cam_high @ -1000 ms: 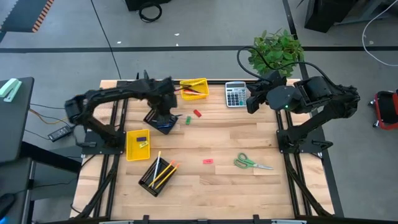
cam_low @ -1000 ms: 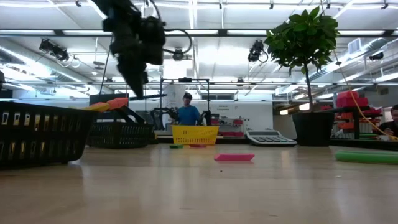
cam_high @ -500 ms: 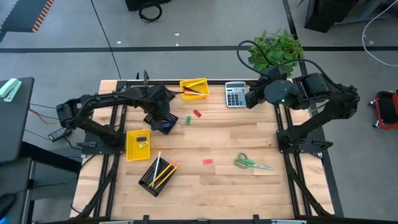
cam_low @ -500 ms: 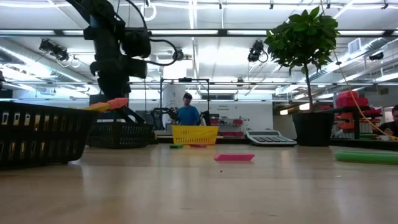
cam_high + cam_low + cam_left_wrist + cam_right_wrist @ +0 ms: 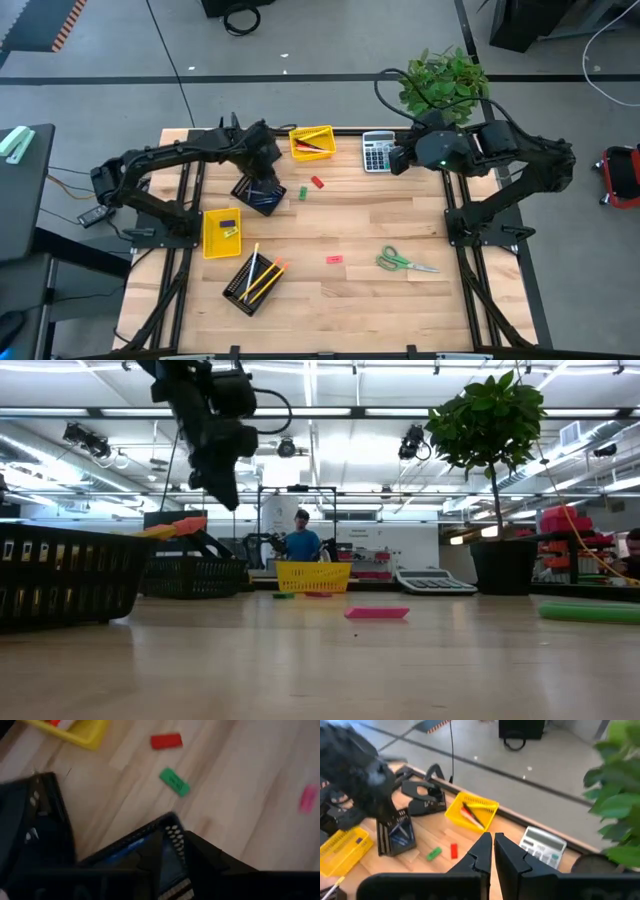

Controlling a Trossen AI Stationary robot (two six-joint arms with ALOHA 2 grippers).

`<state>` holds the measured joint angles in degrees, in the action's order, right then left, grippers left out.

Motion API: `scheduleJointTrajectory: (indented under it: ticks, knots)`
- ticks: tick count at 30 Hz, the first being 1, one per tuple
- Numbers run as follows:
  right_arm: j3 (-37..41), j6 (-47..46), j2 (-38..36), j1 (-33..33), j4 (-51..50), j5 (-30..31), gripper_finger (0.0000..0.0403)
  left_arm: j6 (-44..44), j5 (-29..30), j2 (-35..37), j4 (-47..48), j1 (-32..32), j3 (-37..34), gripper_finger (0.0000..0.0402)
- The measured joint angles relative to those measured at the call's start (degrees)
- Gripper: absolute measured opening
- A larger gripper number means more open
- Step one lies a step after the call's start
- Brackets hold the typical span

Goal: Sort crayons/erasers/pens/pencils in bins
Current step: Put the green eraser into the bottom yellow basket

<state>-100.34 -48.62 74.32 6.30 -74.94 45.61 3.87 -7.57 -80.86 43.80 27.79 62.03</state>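
Pencils (image 5: 262, 277) lie lengthwise in mesh bin (image 5: 252, 282).

Robotics lab, open-plan industrial floor.
Exposed ceiling with strip lights (image 5: 330, 405) and rail-mounted cameras (image 5: 85, 438), grey concrete floor (image 5: 320, 40) with tape lines, person (image 5: 302, 540) at another rig behind the wooden table (image 5: 370, 225).

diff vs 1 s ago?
The left gripper dipped toward the black mesh bin holding blue pens, then lifted again, fingers parting; whether it released anything is unclear. The right gripper drifted slightly left. Loose erasers, scissors, and calculator are unmoved.
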Motion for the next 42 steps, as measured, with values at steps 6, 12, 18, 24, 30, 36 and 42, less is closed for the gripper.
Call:
scheduleJointTrajectory:
  ticks: [6,12,18,24,30,36,42]
  knots:
    - [5.73,0.46,0.09,-3.75,5.42,-8.28,0.0026,17.35,-0.10,0.00,-0.79,-0.69,2.88,0.0099]
    - [8.42,1.00,0.05,-6.15,7.27,-16.54,0.0026,25.61,-0.16,0.00,-3.38,-3.04,3.01,0.0131]
    - [8.42,2.34,-0.60,-6.12,7.28,-17.73,0.0026,29.03,2.49,0.00,-9.16,-6.59,3.01,0.0188]
    - [8.42,5.16,-1.08,-6.18,7.32,-17.84,0.0026,30.33,2.78,0.00,-17.48,-9.16,3.01,0.0225]
    - [8.42,7.65,-1.09,-7.68,7.34,-18.92,0.0026,32.99,2.90,0.00,-16.95,-10.47,3.01,0.0222]
    - [8.42,4.01,-1.07,-9.35,7.38,-20.26,0.0026,30.54,1.13,-0.02,-18.08,-10.63,5.61,0.0205]
    - [8.40,3.80,-0.98,-10.10,9.07,-20.62,0.0026,23.91,6.81,-0.02,-14.95,-10.56,13.89,0.0193]
